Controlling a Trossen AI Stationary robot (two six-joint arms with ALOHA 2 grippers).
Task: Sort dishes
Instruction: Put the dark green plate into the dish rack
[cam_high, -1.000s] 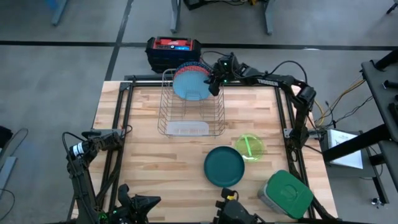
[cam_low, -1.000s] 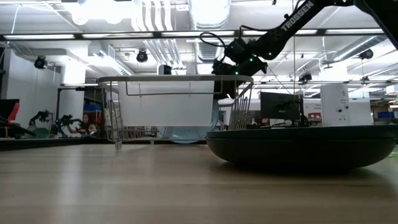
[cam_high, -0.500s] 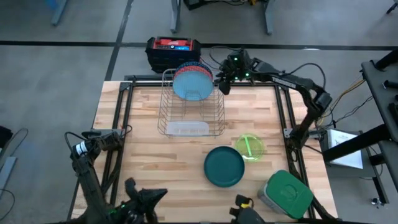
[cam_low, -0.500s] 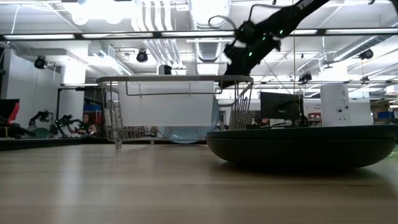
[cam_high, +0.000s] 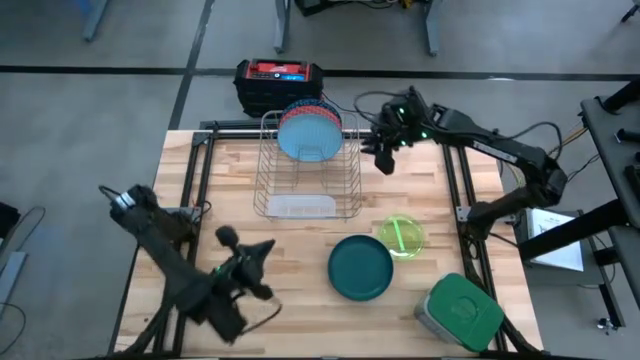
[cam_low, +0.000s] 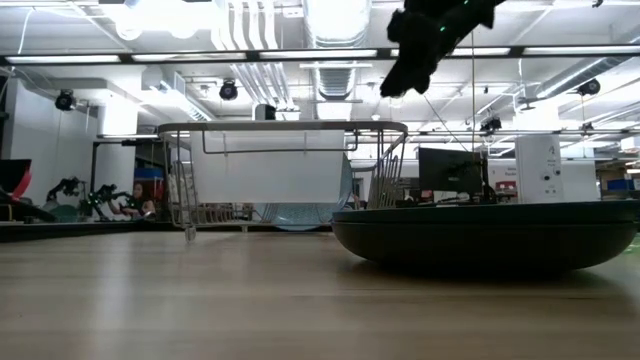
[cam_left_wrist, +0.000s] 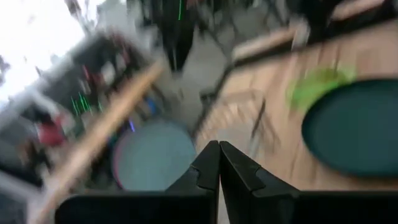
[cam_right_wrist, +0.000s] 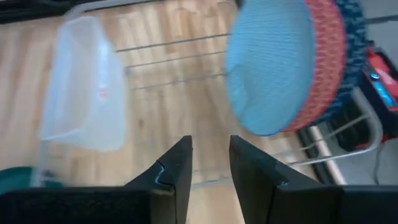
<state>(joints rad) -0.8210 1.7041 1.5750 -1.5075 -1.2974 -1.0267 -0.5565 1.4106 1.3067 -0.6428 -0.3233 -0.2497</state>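
Note:
Three plates stand on edge in the silver wire rack (cam_high: 308, 172) at the far middle: a light blue plate (cam_high: 306, 137) in front, a red-patterned plate (cam_right_wrist: 326, 62) behind it, and a blue-speckled plate (cam_right_wrist: 354, 34) at the back. A dark green plate (cam_high: 361, 267) lies flat on the table at the near right. A neon-green shallow bowl stands just beyond it. My right gripper (cam_high: 383, 160) is open and empty in the air, right of the rack. My left gripper (cam_high: 262, 250) is shut and empty over the near left of the table.
A clear plastic tray (cam_high: 298, 207) hangs on the rack's near side. A grey container with a green lid (cam_high: 460, 312) sits at the near right corner. A red and black box (cam_high: 278, 78) stands beyond the far edge. Bare wood lies left of the rack.
My right gripper has drawn away from the rack's far right corner, going up and toward the table's right and near edges. My left arm has swung from its place at the near left over the table toward the far side.

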